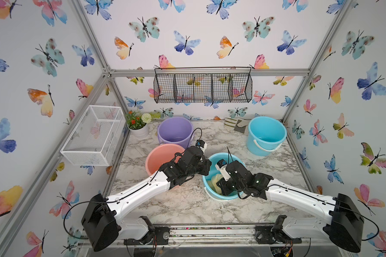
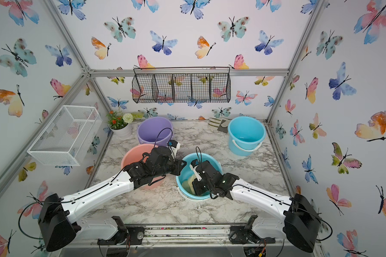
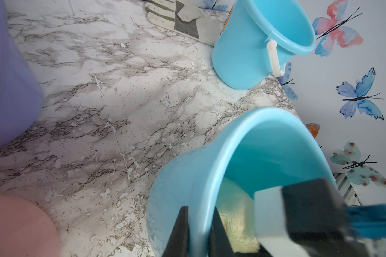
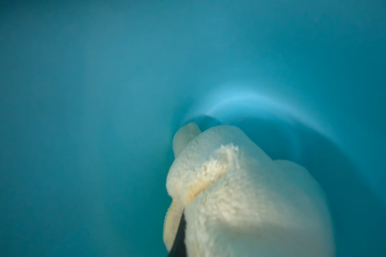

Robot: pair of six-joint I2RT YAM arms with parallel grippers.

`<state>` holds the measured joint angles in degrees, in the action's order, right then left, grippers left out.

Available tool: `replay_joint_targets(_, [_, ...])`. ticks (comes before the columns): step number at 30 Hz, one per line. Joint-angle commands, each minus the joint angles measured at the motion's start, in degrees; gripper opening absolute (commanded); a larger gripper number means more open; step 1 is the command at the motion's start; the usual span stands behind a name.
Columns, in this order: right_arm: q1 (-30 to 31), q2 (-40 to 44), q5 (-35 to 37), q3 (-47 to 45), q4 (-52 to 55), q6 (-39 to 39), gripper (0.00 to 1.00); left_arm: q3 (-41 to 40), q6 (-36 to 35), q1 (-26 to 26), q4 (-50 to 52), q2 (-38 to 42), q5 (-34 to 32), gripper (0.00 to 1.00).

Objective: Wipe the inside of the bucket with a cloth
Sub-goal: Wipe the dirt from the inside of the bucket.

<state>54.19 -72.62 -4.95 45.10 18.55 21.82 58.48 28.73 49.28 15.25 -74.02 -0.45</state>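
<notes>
A light blue bucket [image 1: 214, 160] [image 2: 187, 162] stands in the middle of the marble table, near the front. My left gripper [image 3: 200, 213] [image 1: 208, 168] is shut on the bucket's rim, one dark finger outside the wall [image 3: 178, 178] and one inside. My right gripper [image 4: 183, 242] reaches down into the bucket and is shut on the cloth [image 4: 232, 189], a pale yellow fluffy rag. The cloth [image 1: 214, 181] [image 2: 187, 184] [image 3: 236, 213] is bunched low against the blue inner wall [image 4: 98, 111]. It wraps the right gripper, so only a sliver of one dark finger [image 4: 180, 240] shows.
A pink bucket [image 1: 161, 158] sits under the left arm and a purple bucket [image 1: 175, 131] behind it. A second blue bucket [image 1: 266, 135] stands back right beside a beige glove [image 1: 235, 125]. A potted plant [image 1: 138, 126], a white wire basket [image 1: 94, 135] and a black wire basket [image 1: 202, 88] line the walls.
</notes>
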Motion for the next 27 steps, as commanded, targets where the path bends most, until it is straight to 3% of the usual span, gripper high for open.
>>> replay_joint_targets(1, [-0.1,-2.7,-3.8,-1.8,-5.3,-4.4,0.02,0.2,-1.6,1.1,-4.3,2.3,-2.4,0.0])
replay_joint_targets(15, [-0.1,-18.8,-2.2,2.1,-11.1,-14.6,0.02,1.7,-4.5,4.8,-4.4,-0.9,-0.3,0.0])
replay_joint_targets(23, [-0.1,-24.0,9.5,5.2,-13.7,-25.2,0.02,3.6,-4.7,5.8,-2.7,-2.9,0.1,0.0])
replay_joint_targets(27, [-0.1,-25.2,19.5,7.2,-12.7,-27.8,0.02,4.0,-4.3,5.8,-0.4,-2.4,-1.8,0.0])
